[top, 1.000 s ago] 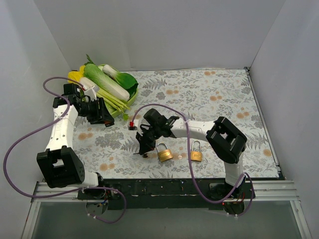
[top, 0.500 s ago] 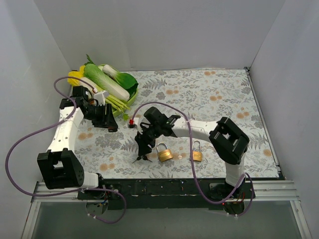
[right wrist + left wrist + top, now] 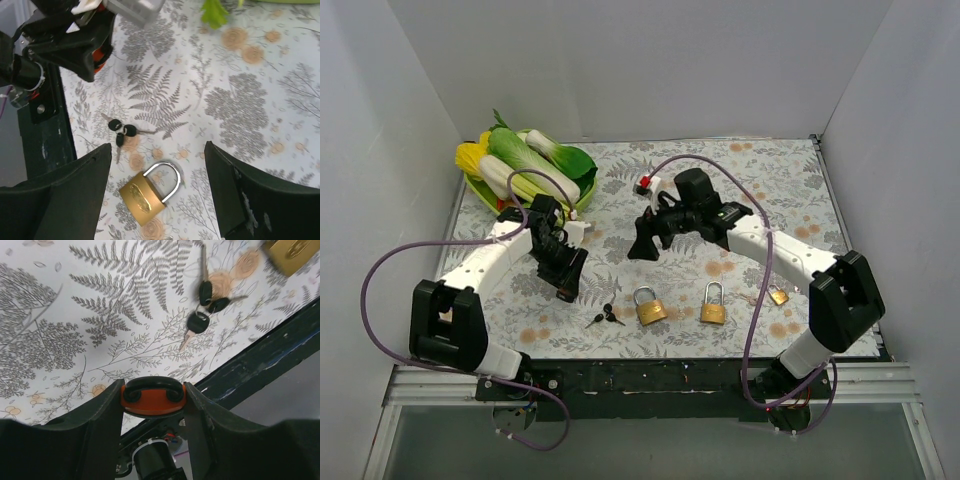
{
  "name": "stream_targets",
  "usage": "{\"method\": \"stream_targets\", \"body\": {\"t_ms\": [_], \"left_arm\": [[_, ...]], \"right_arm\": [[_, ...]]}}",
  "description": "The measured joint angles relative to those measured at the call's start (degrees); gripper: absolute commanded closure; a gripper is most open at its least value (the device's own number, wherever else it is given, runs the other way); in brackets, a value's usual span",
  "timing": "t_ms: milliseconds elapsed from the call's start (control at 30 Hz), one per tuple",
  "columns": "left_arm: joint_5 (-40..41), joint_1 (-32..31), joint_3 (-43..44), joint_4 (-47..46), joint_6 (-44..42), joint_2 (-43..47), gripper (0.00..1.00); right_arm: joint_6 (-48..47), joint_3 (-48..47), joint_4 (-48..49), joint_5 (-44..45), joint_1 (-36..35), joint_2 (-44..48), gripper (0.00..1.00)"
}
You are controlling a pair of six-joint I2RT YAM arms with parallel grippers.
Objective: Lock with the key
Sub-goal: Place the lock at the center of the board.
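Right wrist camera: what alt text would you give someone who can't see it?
A brass padlock lies on a fern-patterned tablecloth, with a small bunch of black-headed keys near it. The right gripper hangs open above them, holding nothing; the left gripper shows at upper left.

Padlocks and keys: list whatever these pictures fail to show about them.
Small padlock, top view: beside the right arm, too small to read.
Left padlock: keyhole unseen in right wrist view; blurred, cut by the corner in left wrist view.
Middle padlock, top view: too small to tell if locked.
Keys: overlapping; which lock they fit unknown.
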State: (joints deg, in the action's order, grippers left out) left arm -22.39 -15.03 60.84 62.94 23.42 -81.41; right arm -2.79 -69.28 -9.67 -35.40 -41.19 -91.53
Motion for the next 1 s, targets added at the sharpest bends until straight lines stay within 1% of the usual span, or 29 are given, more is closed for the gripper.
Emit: {"method": "stream_targets", "body": {"t_ms": [167, 333, 500, 700, 800, 900, 933, 1000], "left_arm": [[3.87, -2.99, -4.55, 0.48, -1.75, -2.93, 1.0], [7.04, -4.35, -8.55, 2.84, -1.99, -4.81, 1.0], [9.31, -4.35, -8.48, 2.05, -1.57, -5.73, 1.0], [9.94, -4.48, -7.13, -0.22, -1.09, -11.85, 1.0], [10.23, -4.87, -6.56, -1.01, -0.83, -13.42, 1.0], [10.8, -5.84, -6.56, -1.84, -0.44, -13.75, 0.97], [11.02, -6.01, -6.56, -2.03, -0.33, -13.79, 0.93], [11.43, -6.27, -6.58, -2.4, -0.04, -13.92, 0.9]], "right_arm": [[-0.02, 2.01, -0.37, 0.17, 4.72, 2.29, 0.18], [-0.15, 3.21, -0.74, 0.24, 5.66, 2.78, 0.18], [-0.07, 3.54, -0.74, -0.17, 5.66, 2.82, 0.18], [-0.24, 3.54, -0.85, -0.39, 6.05, 2.82, 0.18], [-0.39, 3.54, -0.9, -0.42, 6.62, 2.91, 0.18], [-0.42, 3.54, -0.9, -0.48, 7.02, 3.02, 0.18], [-0.42, 3.56, -0.9, -0.59, 7.08, 3.02, 0.18], [-0.42, 3.56, -0.9, -0.66, 7.17, 3.02, 0.18]]}}
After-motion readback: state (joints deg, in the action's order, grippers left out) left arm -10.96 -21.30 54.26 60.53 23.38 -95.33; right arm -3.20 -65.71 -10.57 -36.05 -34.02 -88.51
